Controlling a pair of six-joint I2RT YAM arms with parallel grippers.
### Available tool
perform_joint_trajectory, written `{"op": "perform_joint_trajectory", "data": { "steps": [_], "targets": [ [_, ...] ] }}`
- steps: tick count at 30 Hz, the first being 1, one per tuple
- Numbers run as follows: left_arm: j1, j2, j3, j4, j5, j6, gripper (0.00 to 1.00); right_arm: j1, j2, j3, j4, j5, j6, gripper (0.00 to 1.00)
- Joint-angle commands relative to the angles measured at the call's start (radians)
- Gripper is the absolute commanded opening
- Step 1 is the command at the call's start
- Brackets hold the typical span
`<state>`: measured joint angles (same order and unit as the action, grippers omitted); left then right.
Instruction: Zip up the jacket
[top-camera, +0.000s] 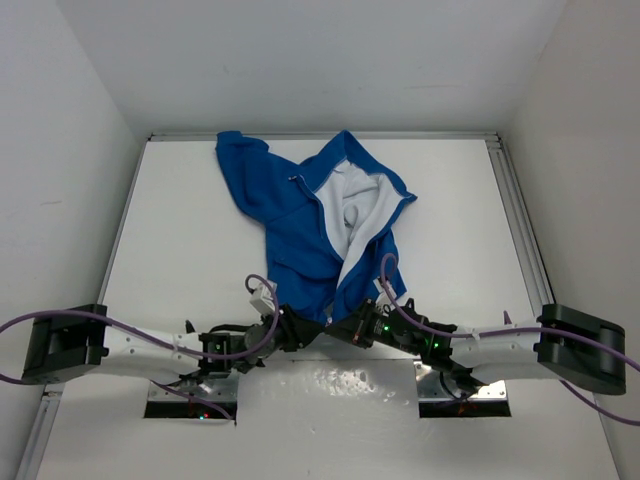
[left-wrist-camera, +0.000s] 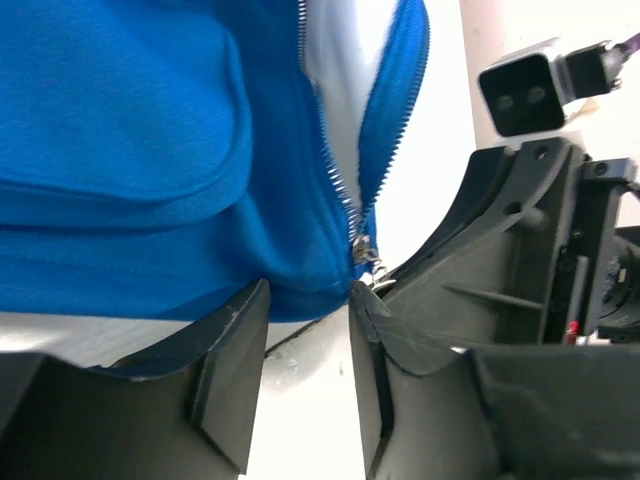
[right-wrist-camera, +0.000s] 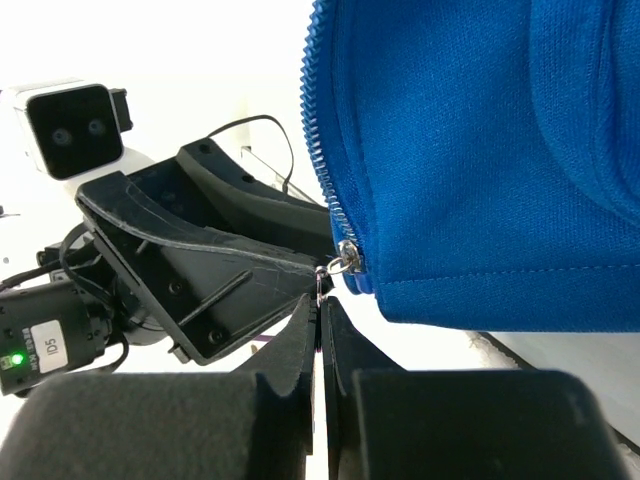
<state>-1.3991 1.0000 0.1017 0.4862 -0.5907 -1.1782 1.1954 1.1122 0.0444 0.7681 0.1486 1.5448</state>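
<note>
— Blue fleece with a soft nap and white lining. Top view has the jacket (top-camera: 300, 230) lying on the white table (top-camera: 180, 260). Which way does it run?
— Long axis near to far. The hood is at the far edge and the hem is toward the arm bases. The front is open in a wedge that widens toward the hood. At the middle of the hem, the left gripper (top-camera: 305, 331) and the right gripper (top-camera: 340, 328) come together tip to tip.
— Left wrist view?
— Matte black fingers (left-wrist-camera: 235, 340) stand partly spread, with table showing between them and the hem's lower edge at their tips. Two rows of silver teeth climb from the metal slider (left-wrist-camera: 362, 248), which sits at the very bottom of the zipper.
— Right wrist view?
— The right gripper's jaws are pressed together, pinching the small zipper pull (right-wrist-camera: 320, 283) that hangs off the slider. The stitched hem, thick and rounded, is just beside them. A ribbed black finger of the left gripper lies close at the same corner.
</note>
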Motion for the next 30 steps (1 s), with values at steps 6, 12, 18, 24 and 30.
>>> {"op": "perform_joint_trajectory", "data": {
  "steps": [6, 12, 18, 24, 30],
  "targets": [
    [-0.008, 0.026, 0.056, 0.104, -0.020, 0.049, 0.32, 0.007, -0.003, -0.115, 0.071, -0.024, -0.012, 0.00],
    [-0.008, 0.072, 0.052, 0.143, 0.023, 0.055, 0.07, 0.007, -0.015, -0.117, 0.079, -0.011, -0.009, 0.00],
    [-0.008, 0.029, 0.030, 0.104, 0.008, 0.052, 0.00, 0.007, -0.018, -0.092, 0.071, -0.011, -0.023, 0.00],
    [-0.008, -0.021, -0.036, 0.071, 0.020, 0.052, 0.00, 0.006, -0.074, -0.052, -0.004, 0.049, -0.041, 0.00],
    [-0.011, -0.020, -0.083, 0.066, 0.057, 0.051, 0.00, 0.004, -0.101, 0.067, -0.147, 0.086, -0.112, 0.00]
  ]
}}
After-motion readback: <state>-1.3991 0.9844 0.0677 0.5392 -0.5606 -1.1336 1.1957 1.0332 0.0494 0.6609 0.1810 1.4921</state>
